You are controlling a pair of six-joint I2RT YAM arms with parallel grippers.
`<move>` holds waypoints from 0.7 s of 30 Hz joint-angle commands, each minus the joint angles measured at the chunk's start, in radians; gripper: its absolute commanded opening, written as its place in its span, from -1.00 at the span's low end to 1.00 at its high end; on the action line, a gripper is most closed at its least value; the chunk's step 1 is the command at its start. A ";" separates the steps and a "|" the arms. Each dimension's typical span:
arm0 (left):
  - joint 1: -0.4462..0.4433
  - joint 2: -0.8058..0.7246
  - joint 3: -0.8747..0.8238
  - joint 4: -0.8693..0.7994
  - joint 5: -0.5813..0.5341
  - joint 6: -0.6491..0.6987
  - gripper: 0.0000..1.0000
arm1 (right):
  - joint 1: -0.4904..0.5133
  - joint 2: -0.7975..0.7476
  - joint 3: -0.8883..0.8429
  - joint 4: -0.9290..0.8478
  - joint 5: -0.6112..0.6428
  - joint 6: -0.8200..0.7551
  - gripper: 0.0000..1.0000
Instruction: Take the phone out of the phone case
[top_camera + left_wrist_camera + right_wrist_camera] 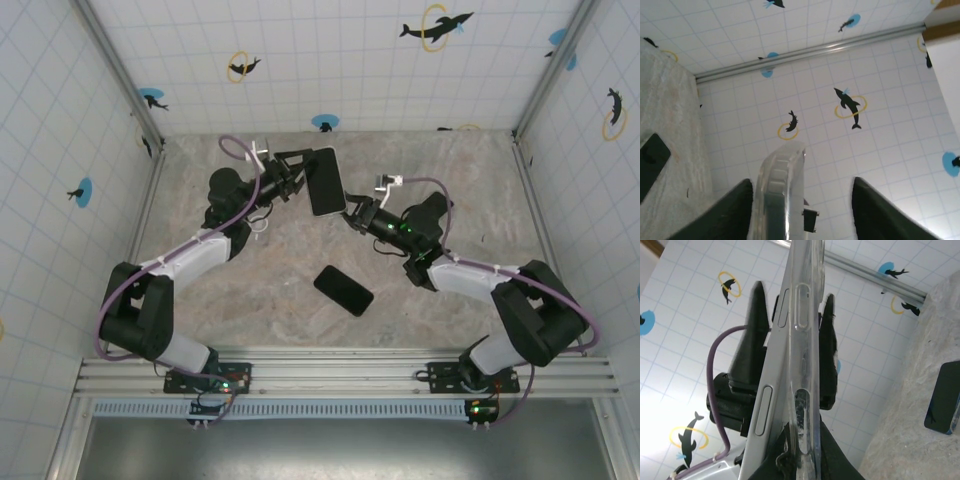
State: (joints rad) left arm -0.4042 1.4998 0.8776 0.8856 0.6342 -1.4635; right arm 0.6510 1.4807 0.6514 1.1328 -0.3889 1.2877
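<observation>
The phone in its clear case (pixel 325 180) is held up in the air above the table's far half. In the right wrist view the phone's silver edge (pixel 771 370) stands apart from the clear case (pixel 807 315), the gap widening downward. My right gripper (pixel 352 213) (pixel 805 442) is shut on the case's lower edge. My left gripper (pixel 298 180) (pixel 801 181) is open around the case (pixel 780 195), which lies against its left finger (pixel 727 215). A wide gap separates the case from the right finger (pixel 885 215).
A second black phone (pixel 343 290) (pixel 651 162) (pixel 942 400) lies flat on the speckled table (pixel 250 300) between the arms. Tiled walls (pixel 330 60) enclose the table on three sides.
</observation>
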 commanded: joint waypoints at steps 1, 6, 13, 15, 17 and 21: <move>0.007 -0.031 -0.001 -0.098 -0.034 0.031 0.32 | 0.003 0.003 -0.001 0.115 0.084 0.021 -0.97; 0.007 -0.111 -0.037 -0.290 -0.092 0.064 0.41 | -0.002 0.008 -0.008 0.087 0.205 0.013 -0.98; -0.066 -0.262 -0.211 -0.249 -0.236 -0.113 0.35 | 0.001 0.035 0.009 0.073 0.343 -0.019 -0.98; -0.091 -0.291 -0.236 -0.245 -0.278 -0.144 0.32 | 0.001 0.050 0.019 0.073 0.349 -0.025 -0.99; -0.120 -0.300 -0.229 -0.253 -0.299 -0.152 0.31 | 0.003 0.071 0.033 0.082 0.343 -0.026 -0.99; -0.172 -0.273 -0.194 -0.229 -0.306 -0.168 0.29 | 0.011 0.107 0.056 0.107 0.330 -0.021 -0.99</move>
State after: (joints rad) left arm -0.5529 1.2247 0.6498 0.6212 0.3710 -1.5906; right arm 0.6510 1.5764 0.6518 1.1320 -0.0803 1.2816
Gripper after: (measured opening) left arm 0.647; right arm 0.124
